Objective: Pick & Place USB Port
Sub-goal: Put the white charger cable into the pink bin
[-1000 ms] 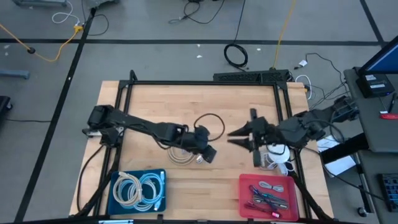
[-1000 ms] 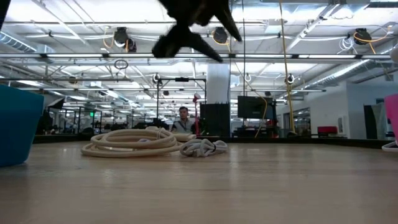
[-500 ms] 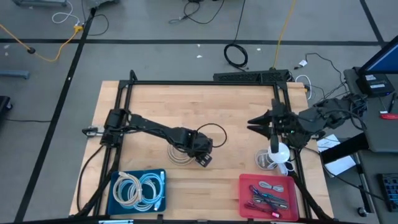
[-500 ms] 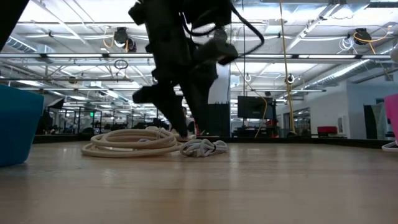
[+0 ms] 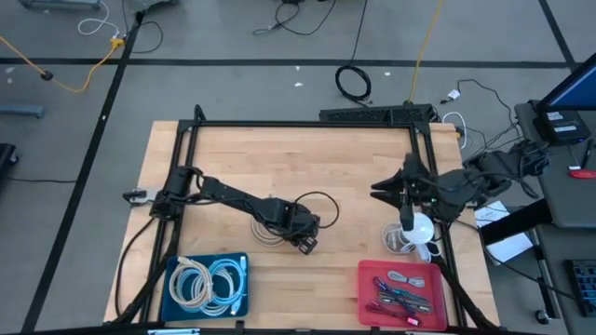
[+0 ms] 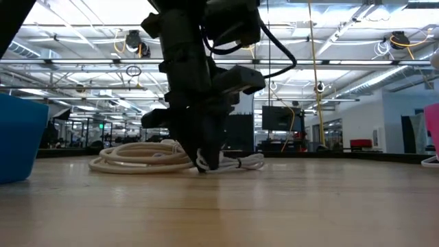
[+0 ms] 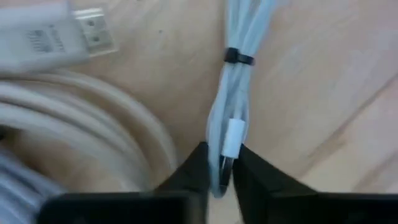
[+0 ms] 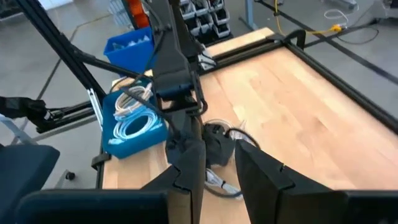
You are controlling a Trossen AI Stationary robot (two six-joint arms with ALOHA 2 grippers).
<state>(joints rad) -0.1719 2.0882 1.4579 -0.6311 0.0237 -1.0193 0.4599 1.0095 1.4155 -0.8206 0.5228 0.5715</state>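
A small bundled white USB cable (image 7: pixel 239 50), tied with a dark band, lies on the wooden table beside a thicker coiled white cable (image 5: pixel 265 233). My left gripper (image 5: pixel 304 238) stands down on the table, shut on the bundle's end; the low view shows it (image 6: pixel 206 163) with the bundle (image 6: pixel 240 163) trailing beside it. My right gripper (image 5: pixel 384 189) hangs raised over the table's right side, open, with nothing between its fingers (image 8: pixel 186 171). My left gripper pinches the bundle's looped end, with a white plug (image 7: pixel 232 134) among the strands, between its two fingers (image 7: pixel 198 171). The fingers come steeply from above and lie across the strands. The bundle rests on the table, slack.
A blue bin (image 5: pixel 240 265) with coiled white cables stands at the near left, a red bin (image 5: pixel 369 279) with small cables at the near right. More white cables (image 5: pixel 410 237) lie at the right edge. A grey plug (image 7: pixel 56 37) lies by the thick coil.
My left gripper has come down onto the table beside the thick coil and shut on the small bundle, which has been drawn out a little. My right gripper has drawn back toward the table's right edge.
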